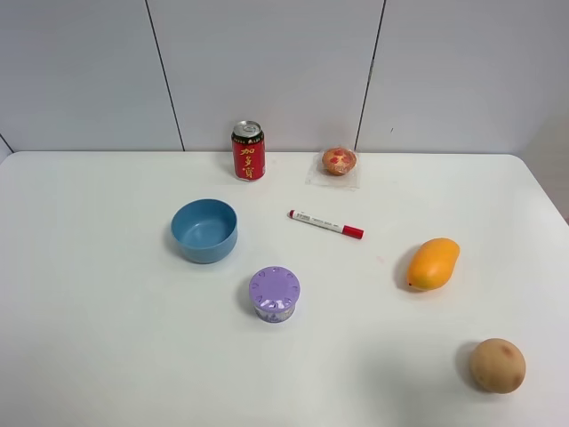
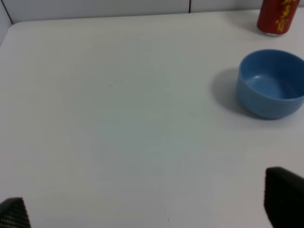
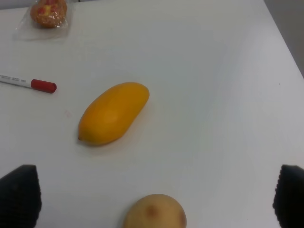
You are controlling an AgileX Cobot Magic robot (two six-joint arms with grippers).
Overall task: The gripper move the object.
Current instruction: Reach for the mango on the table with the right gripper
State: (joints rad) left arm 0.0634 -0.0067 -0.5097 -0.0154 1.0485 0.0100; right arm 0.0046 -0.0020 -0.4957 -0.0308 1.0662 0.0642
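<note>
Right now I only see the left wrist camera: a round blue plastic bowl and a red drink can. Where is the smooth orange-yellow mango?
Observer: The smooth orange-yellow mango lies on the right part of the white table in the high view, well apart from the blue bowl.
Operator: Anything close to it?
Observer: A round tan-brown fruit sits nearer the front edge, not touching it.
Operator: Is the right gripper on it?
Observer: No. The right gripper is open, its fingers empty, and the mango lies ahead of them.
</note>
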